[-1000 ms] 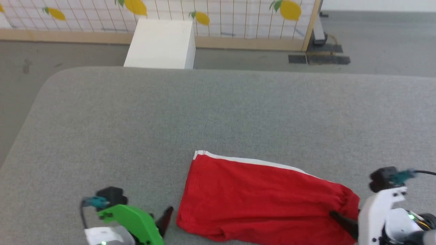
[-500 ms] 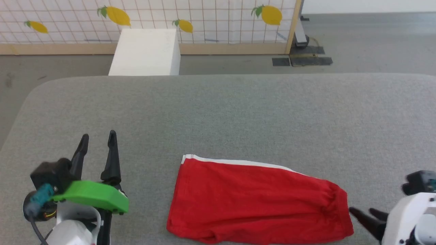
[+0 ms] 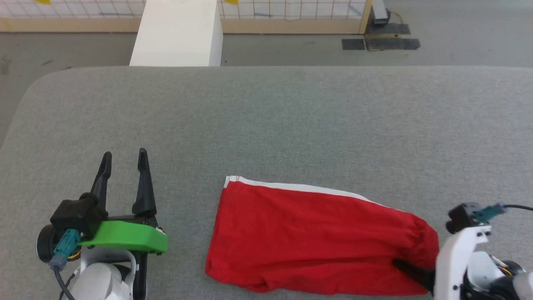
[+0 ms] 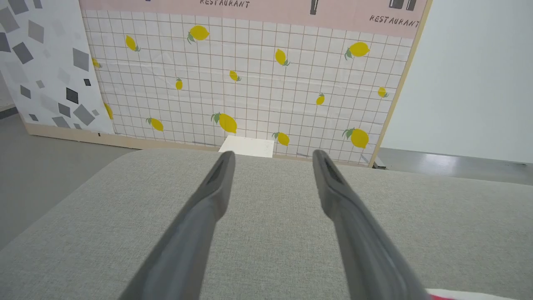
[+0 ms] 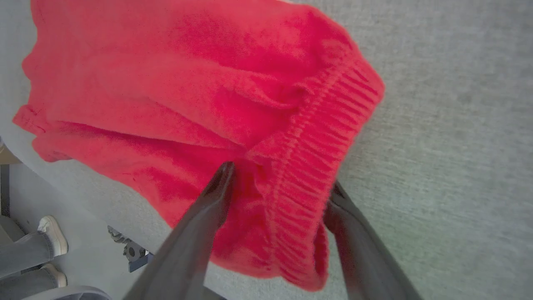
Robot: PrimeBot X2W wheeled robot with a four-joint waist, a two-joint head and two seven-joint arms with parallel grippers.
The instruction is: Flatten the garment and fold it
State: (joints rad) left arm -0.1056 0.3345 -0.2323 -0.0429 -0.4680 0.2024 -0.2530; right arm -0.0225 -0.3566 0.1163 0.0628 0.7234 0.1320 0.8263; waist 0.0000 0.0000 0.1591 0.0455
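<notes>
On your grey fabric table (image 3: 266,125) lie bright red soft-fabric shorts (image 3: 316,237); left gripper (image 3: 125,152) left of them, right gripper (image 5: 281,177) astride their right end.

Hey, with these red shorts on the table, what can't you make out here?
Right wrist view: the waistband of the shorts covers one fingertip of the open right claw.
Head view: the white wrist housing hides one finger of that claw.
Left wrist view: the bottom edge cuts the shorts to a sliver.
Right wrist view: the left edge cuts the person to legs and shoes.
</notes>
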